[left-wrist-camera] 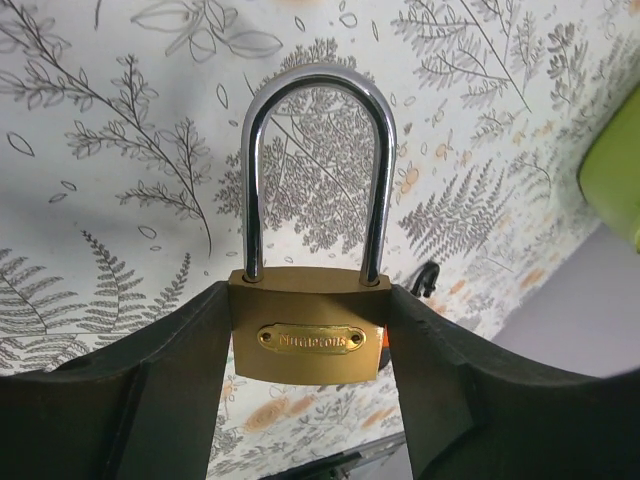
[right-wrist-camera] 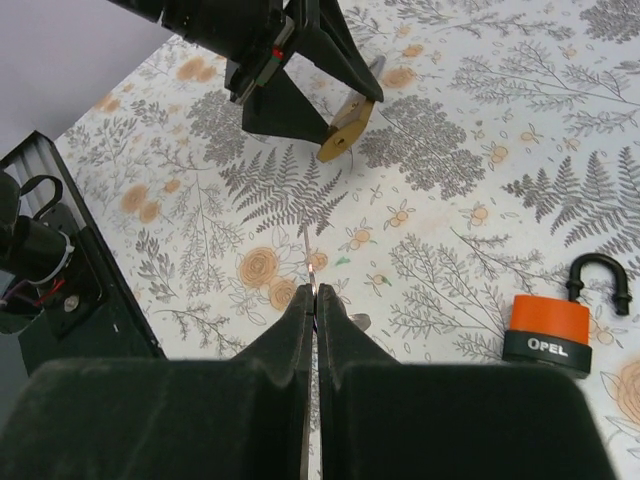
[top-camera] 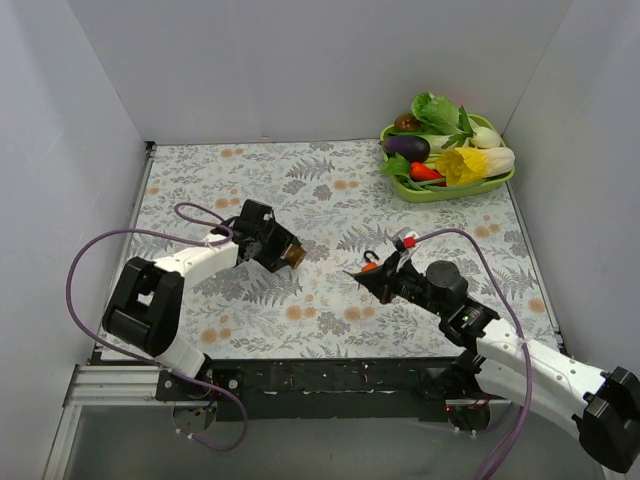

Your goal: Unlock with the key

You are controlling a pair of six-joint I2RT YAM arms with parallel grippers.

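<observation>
My left gripper (top-camera: 278,247) is shut on a brass padlock (top-camera: 294,256) and holds it above the table. In the left wrist view the padlock (left-wrist-camera: 305,338) sits between the fingers (left-wrist-camera: 170,390), its steel shackle (left-wrist-camera: 318,170) closed and pointing away. My right gripper (top-camera: 362,276) is shut on a thin metal key (right-wrist-camera: 309,258), seen edge-on, its blade sticking out past the fingertips. In the right wrist view the brass padlock (right-wrist-camera: 345,128) is ahead of the key with a clear gap between them, its underside facing the key.
A second padlock, orange and black (right-wrist-camera: 545,330), lies on the floral tablecloth (top-camera: 330,200) next to my right gripper; it also shows in the top view (top-camera: 370,263). A green tray (top-camera: 500,182) of vegetables stands at the back right. White walls enclose the table.
</observation>
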